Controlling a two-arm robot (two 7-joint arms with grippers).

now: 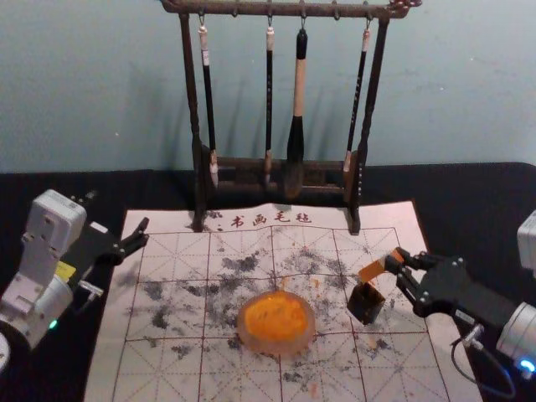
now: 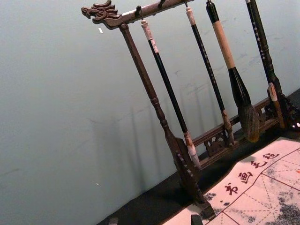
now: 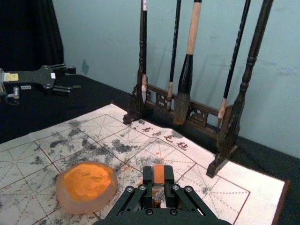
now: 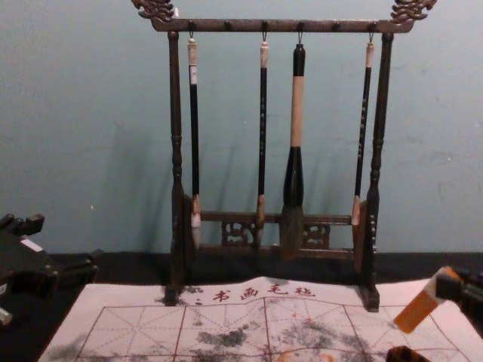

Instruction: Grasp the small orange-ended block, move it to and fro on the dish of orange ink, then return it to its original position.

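Above the dark box [image 1: 366, 304], a gripped block [image 1: 376, 268]

Tilted, the block sits clamped in the right gripper's [image 1: 397, 259] jaws. Left of the box lies the orange ink dish [image 1: 276, 320]; farther left, the left gripper [image 1: 146, 233] hangs, jaws apart.

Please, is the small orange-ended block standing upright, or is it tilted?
Tilted. In the chest view the block slants, orange end lower; the right wrist view shows it held by the right gripper.
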